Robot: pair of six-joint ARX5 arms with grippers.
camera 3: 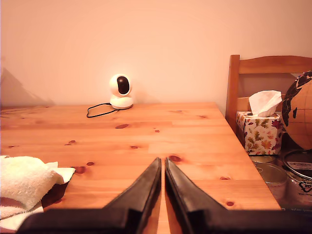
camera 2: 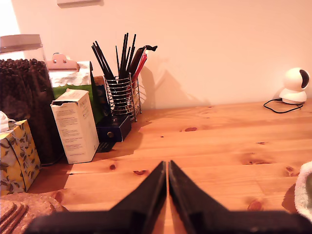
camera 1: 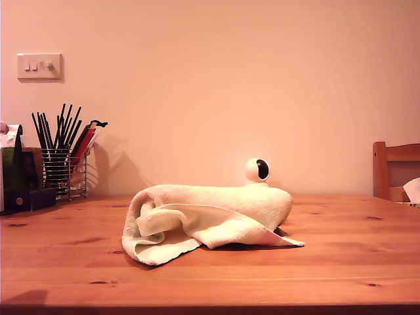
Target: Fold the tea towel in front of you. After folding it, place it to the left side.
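Grippers [camera 2: 167, 168] [camera 3: 163, 165] closed, low above table [camera 1: 341, 262]; towel [camera 1: 210, 220] crumpled.

My first hand [camera 2: 167, 168] jaws pressed together, empty, low over the surface [camera 2: 219, 146]. My second hand [camera 3: 162, 165] likewise, closed, empty.

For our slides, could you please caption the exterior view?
Crumpled cream tea towel on a pine table, small white camera behind it, no arms in view.

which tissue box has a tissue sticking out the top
The leaf-print tissue box beside the chair, seen in the second wrist view, has a white tissue puffed up from its top. The yellow leaf-print box in the first wrist view shows one too.
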